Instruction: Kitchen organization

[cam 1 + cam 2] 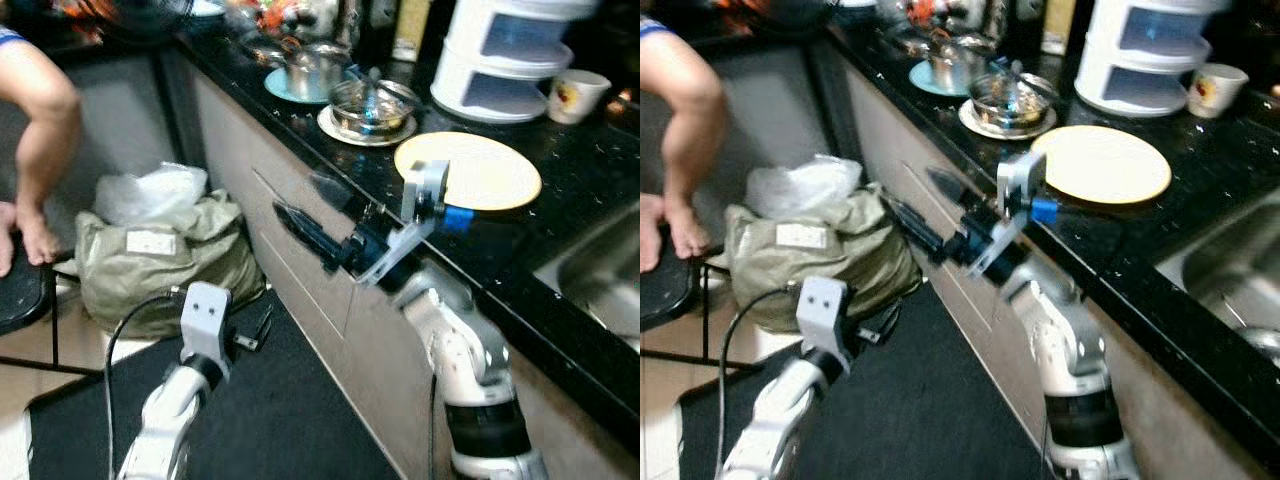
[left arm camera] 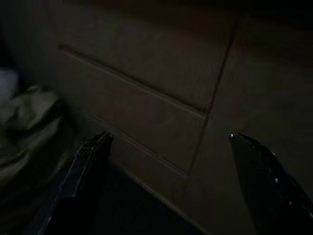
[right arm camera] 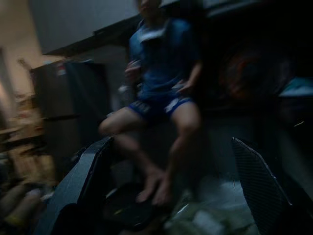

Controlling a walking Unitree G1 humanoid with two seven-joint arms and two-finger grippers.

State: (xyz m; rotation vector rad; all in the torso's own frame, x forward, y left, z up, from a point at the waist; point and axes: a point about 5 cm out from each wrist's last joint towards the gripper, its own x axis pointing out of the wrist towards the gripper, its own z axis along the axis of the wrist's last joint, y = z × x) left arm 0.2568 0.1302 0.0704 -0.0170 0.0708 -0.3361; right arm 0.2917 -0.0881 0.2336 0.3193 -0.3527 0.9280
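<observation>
Right gripper [image 1: 300,228], fingers apart & empty, at the counter's front edge w/ yellow plate [image 1: 480,170] just right/behind; left gripper [image 1: 262,328] probably open, low near cabinet.

Count of things on and beside the black surface [image 1: 520,250]

One yellow plate [image 1: 467,170], one mug [image 1: 577,95], one white tiered rack [image 1: 508,55], two steel pots, one on a teal plate [image 1: 310,68] and one on a pale plate [image 1: 372,105]; one sink [image 1: 600,275]; on the floor one olive bag [image 1: 160,255] and one clear plastic bag [image 1: 150,190]; one person [image 3: 161,93]; two pincers, left [image 1: 262,328] and right [image 1: 300,230].
</observation>
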